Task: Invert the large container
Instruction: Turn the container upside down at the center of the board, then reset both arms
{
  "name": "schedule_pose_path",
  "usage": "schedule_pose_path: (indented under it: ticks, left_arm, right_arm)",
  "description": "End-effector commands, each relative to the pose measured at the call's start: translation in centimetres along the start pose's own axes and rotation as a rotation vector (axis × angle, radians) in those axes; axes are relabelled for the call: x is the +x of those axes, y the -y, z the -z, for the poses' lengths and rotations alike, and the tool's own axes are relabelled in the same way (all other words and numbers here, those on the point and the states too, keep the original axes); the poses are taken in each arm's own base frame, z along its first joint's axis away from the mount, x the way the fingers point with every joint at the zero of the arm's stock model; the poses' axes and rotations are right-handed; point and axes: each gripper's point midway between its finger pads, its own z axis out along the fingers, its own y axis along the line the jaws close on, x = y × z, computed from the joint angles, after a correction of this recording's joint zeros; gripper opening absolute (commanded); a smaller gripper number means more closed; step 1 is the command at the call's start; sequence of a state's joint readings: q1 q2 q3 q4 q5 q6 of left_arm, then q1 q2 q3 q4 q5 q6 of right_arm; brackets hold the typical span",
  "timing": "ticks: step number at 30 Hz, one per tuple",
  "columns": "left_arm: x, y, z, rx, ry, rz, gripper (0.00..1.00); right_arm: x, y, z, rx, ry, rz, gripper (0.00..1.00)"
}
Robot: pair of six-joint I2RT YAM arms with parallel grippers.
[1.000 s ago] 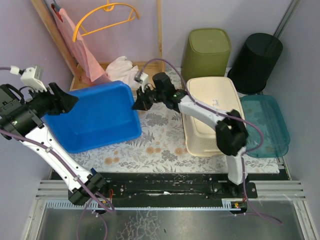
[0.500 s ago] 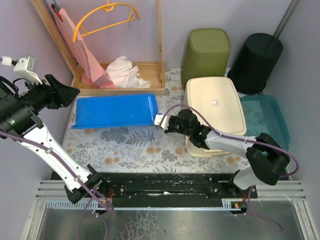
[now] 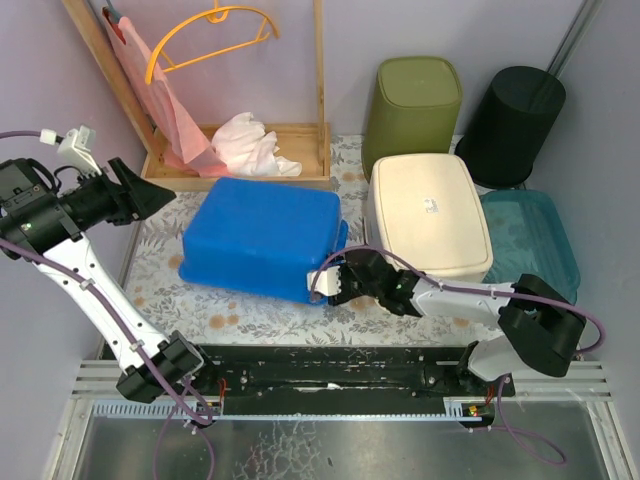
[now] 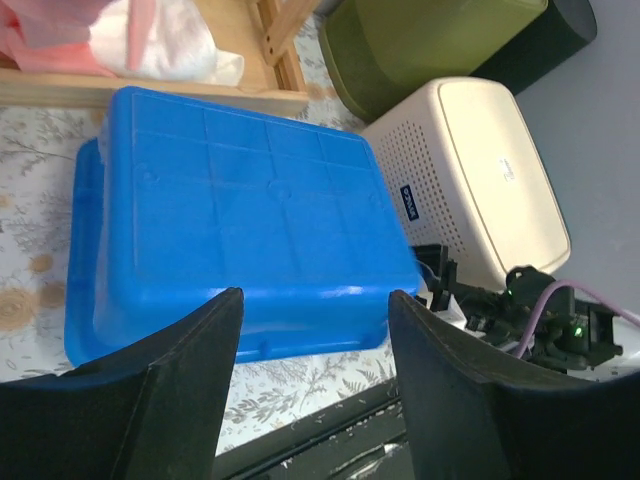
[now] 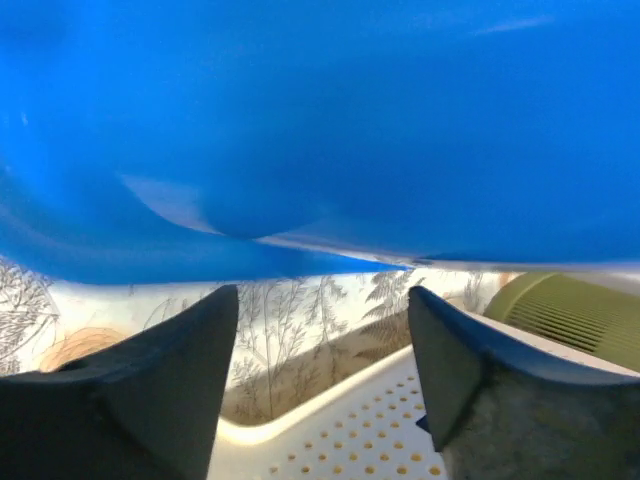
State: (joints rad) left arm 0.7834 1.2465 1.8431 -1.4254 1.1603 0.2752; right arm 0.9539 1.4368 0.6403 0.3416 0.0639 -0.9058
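Lying bottom-up on the floral mat (image 3: 250,315), the large blue plastic tub (image 3: 265,235) edges close to the cream perforated basket (image 3: 425,210); left gripper (image 4: 310,380) and right gripper (image 5: 320,350) gape, empty.

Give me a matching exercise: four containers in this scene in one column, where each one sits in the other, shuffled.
1 blue bin
2 cream basket
3 green bin
4 teal tray

A right of the cream basket
B leftmost, bottom up
C back, left of black bin
D between blue bin and teal tray

Pairs: 1-B, 2-D, 3-C, 4-A
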Motion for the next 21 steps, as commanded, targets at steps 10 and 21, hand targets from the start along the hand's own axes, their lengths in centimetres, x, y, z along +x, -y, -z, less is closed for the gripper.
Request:
schedule_pose_path:
  ticks: [10,21]
  left_arm:
    - [2.6,-3.1,0.1,-0.208,-0.019,-0.076,0.96]
    - [1.1,-11.3,2.1,-0.652,0.16,0.026,0.98]
  right_arm:
    - [-4.2,2.3,7.4,-0.165,-0.026,-0.199,0.99]
    - [0.5,11.7,14.3,0.088,-0.149,-0.61,0.99]
